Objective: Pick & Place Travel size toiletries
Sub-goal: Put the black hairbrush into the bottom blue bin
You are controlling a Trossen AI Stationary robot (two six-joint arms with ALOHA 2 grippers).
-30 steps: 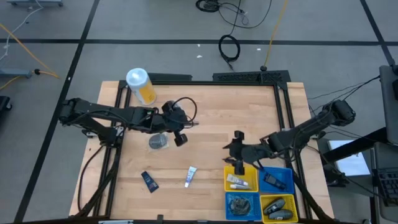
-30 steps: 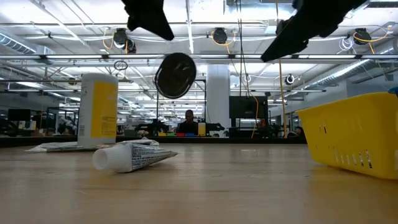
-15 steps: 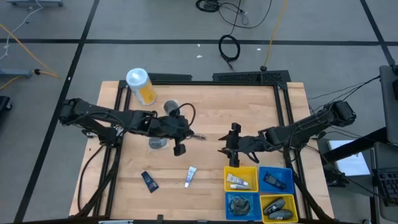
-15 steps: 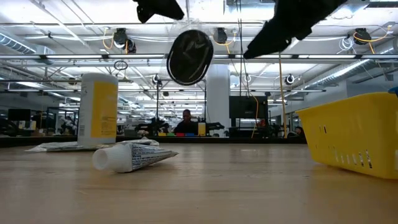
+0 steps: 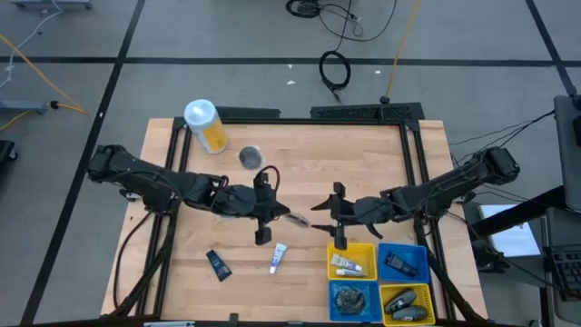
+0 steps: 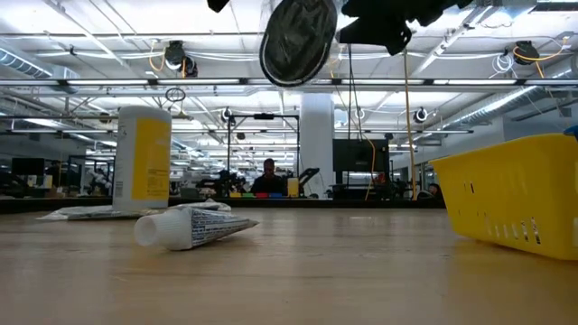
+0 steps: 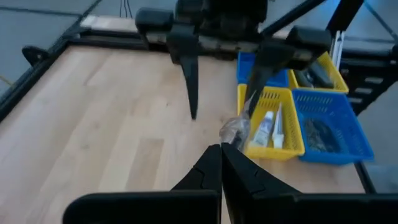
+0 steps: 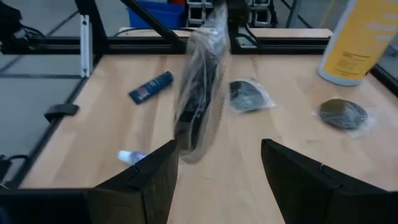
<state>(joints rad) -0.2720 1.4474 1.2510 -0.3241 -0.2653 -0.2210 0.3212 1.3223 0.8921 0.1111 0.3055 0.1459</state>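
— Where do we see the dark oval disc in a clear plastic wrapper (image 8: 198, 93)?

— We see it in the air above the middle of the pale wooden table (image 5: 300, 154), hanging from the left gripper (image 7: 221, 149). In the low view it sits high, well clear of the tabletop.

— How are that gripper's 2 fingers?

— We see them pinched together on the wrapper's edge, with the disc dangling past the tips.

— And the right gripper (image 5: 329, 216)?

— It faces the left one across the disc, with its 2 fingers spread wide. In the right wrist view we see the disc between and just ahead of those fingers (image 8: 143, 180). We cannot tell whether either one touches it.

— What lies on the table?

— We see a small white tube (image 5: 278, 258) and a dark blue tube (image 5: 217, 263) near the front edge, apart from each other. A dark wrapped disc lies toward the back, near the large yellow canister with a white lid (image 5: 206, 125). In the right wrist view we also see 1 more dark wrapped item (image 8: 249, 94) lying flat.

— And the bins?

— We see 4 square bins in a block at the front right corner: a yellow bin (image 5: 366, 247) holding white tubes, a blue bin (image 5: 421, 250) beside it with a dark item, then another blue and another yellow, both with contents.
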